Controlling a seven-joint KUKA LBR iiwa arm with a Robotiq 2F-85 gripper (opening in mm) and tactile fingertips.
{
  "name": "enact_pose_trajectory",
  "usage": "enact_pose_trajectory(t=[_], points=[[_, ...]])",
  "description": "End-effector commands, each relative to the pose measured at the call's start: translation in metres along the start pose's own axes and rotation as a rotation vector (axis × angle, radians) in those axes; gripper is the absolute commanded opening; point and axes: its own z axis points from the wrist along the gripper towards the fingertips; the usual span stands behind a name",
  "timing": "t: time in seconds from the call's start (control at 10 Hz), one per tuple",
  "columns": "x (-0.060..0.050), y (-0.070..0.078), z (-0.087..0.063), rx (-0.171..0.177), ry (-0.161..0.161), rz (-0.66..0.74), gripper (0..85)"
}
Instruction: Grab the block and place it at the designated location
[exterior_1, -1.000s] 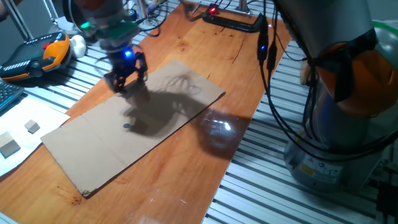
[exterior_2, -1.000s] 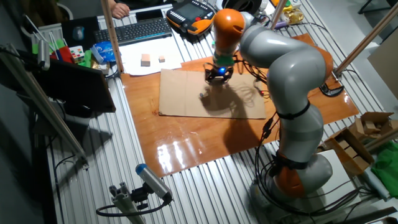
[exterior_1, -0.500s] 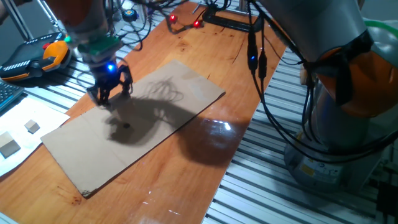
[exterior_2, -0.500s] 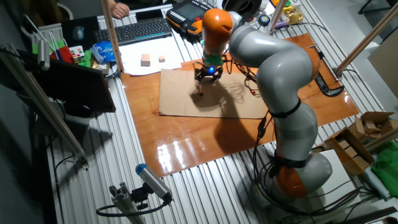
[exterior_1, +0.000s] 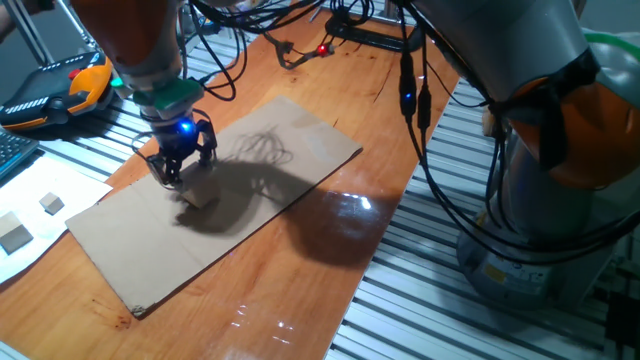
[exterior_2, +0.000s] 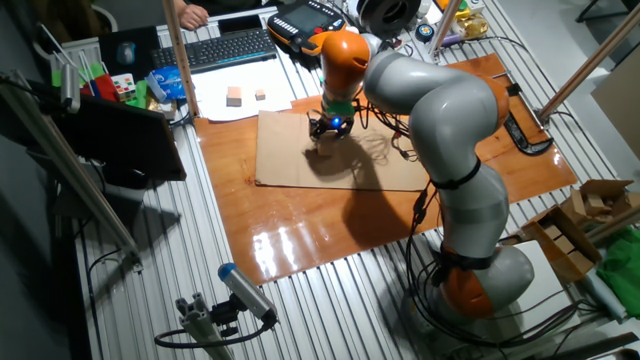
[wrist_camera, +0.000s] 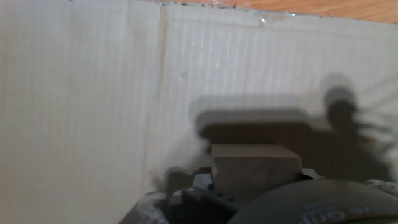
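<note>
I am hovering my fingers (exterior_1: 178, 172) low over the left part of the cardboard sheet (exterior_1: 290, 130) lying on the bench (exterior_1: 330, 280). They are closed on the block and holding it, as far as the fixed view shows.

The block (exterior_1: 198, 196) is held low over the cardboard, between my fingertips, inside the dark shadow my arm is casting. It looks to be between the fingers rather than clear of them. In the hand view the block (wrist_camera: 255, 168) is sitting at the bottom middle of the frame, close under me, with its broad face squarely towards the camera and its own shadow falling on the sheet beyond it.

I am not finding the dark dot in any view; I judge it is either under the block or lost in the shadow. So the coming move is setting the block down and letting it go. The larger cube (exterior_1: 15, 236) and the tiny one (exterior_1: 52, 203) at the far left are lying well apart from all this.
</note>
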Motion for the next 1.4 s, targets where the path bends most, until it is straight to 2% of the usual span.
enact_pose_trajectory(t=[0.0,0.3,0.4,0.6,0.7,0.9,1.0,1.2,1.3], points=[[0.001,0.001,0.002,-0.001,-0.003,0.000,51.0],[0.007,0.004,0.007,0.010,-0.019,0.001,52.7],[0.007,0.003,0.007,0.009,-0.022,0.001,56.0],[0.007,0.003,0.007,0.029,-0.033,0.010,71.3],[0.007,0.003,0.007,0.031,-0.032,0.013,73.7],[0.007,0.002,0.005,0.046,-0.020,0.000,71.0],[0.007,0.002,-0.002,0.049,-0.010,0.001,71.0],[0.010,0.002,-0.028,0.041,0.040,0.029,70.7],[0.017,0.001,-0.041,0.051,0.042,0.032,70.3]])
